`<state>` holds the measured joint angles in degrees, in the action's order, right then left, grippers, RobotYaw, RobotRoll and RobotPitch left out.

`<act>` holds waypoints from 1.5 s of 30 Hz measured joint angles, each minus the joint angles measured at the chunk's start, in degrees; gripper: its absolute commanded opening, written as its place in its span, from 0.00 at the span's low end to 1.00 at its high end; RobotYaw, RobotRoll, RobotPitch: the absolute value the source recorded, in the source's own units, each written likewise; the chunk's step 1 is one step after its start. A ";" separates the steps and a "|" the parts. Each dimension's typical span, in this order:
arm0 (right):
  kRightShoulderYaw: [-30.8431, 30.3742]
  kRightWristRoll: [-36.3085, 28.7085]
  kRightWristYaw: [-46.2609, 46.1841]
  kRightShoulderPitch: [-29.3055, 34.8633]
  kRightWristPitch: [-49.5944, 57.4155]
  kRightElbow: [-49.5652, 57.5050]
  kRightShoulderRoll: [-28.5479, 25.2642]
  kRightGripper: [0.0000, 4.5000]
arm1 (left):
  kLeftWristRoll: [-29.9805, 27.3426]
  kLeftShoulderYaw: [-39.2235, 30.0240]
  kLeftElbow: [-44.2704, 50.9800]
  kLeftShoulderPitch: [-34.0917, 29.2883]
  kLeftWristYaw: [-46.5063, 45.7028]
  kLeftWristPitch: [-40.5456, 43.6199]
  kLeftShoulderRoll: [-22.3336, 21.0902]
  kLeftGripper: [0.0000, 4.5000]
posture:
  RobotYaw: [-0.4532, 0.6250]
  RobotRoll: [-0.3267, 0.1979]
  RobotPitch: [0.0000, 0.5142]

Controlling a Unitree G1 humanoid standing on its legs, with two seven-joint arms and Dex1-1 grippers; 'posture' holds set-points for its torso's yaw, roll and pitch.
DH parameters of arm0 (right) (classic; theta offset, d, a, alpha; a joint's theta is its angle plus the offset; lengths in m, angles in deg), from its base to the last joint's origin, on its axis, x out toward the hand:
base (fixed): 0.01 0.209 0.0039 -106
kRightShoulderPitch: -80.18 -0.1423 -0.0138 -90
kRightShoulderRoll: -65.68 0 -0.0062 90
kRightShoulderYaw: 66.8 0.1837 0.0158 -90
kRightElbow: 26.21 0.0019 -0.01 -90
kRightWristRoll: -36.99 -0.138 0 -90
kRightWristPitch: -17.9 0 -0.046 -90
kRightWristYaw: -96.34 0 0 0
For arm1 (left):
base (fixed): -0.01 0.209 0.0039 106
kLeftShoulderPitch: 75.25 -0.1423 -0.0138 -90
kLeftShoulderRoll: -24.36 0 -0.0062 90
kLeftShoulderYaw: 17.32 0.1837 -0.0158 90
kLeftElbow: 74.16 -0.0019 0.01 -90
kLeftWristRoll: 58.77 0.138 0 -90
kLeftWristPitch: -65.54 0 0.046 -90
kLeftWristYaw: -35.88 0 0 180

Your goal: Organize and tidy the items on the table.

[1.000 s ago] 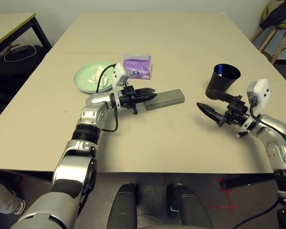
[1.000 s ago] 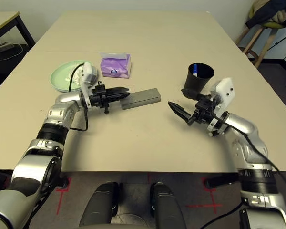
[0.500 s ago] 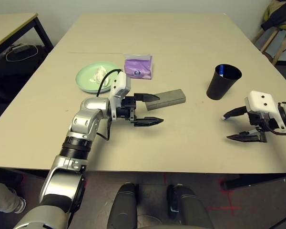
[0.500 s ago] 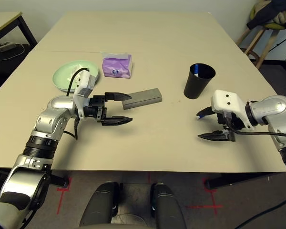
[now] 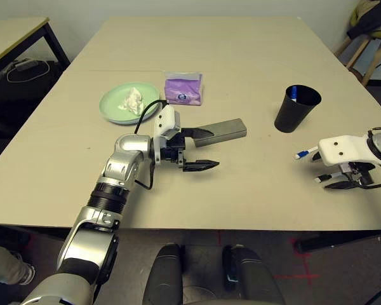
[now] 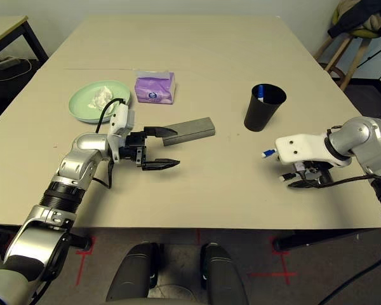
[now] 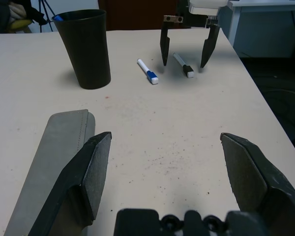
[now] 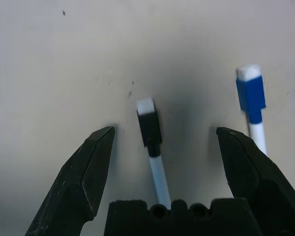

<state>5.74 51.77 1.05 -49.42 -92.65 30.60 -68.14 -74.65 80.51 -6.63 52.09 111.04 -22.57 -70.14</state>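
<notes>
Table (image 5: 241,57): large, rectangular, with a plain matte beige top lightly speckled with dark flecks.

Plate (image 5: 112,105): round, pale green, shallow, set toward the far left of the table. A crumpled white tissue (image 5: 131,99) is seen lying in it.

Tissue pack (image 5: 183,88): soft purple wrapper, roughly square, placed just to the right of the plate.

Glasses case (image 5: 223,130): grey-brown, oblong, with a dull felt-like surface and rounded end, laid flat near the middle of the table.

Cup (image 5: 296,108): black, smooth, tapered toward its base, stood upright on the right half of the table. A blue tip is seen inside at its rim.

Marker pen, blue cap (image 7: 148,71): slim white barrel, laid flat on the table between the cup and the right gripper.

Marker pen, black cap (image 8: 153,142): slim white barrel, laid flat just beside the first, apart from it.

Left gripper (image 5: 202,149): held low over the table, fingers spread wide apart. One finger (image 7: 86,172) is held above the near end of the glasses case; the other is over bare table.

Right gripper (image 7: 186,46): pointed down at the table near its right edge, fingers wide apart, with the black-capped pen lying between them. Nothing is gripped.
</notes>
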 measured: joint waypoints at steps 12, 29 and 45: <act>-3.77 4.63 0.59 -4.91 -10.50 -5.81 0.17 1.00 | -1.04 0.00 0.31 -0.01 -0.01 0.16 0.58 1.00 | 0.55 0.62 0.21; -6.08 7.05 0.78 -5.73 -13.42 -9.97 3.33 0.85 | -1.40 -0.01 2.36 -0.90 -0.26 0.77 0.19 1.00 | 0.57 0.62 0.22; -5.99 5.43 3.37 -6.88 -9.23 -10.97 4.80 0.09 | -1.90 -0.06 3.87 -1.75 -1.06 1.31 -0.97 1.00 | 0.57 0.62 0.19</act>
<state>-0.25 57.20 4.42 -56.30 -101.88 19.64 -63.34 -76.55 80.45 -2.76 50.34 109.98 -21.26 -71.11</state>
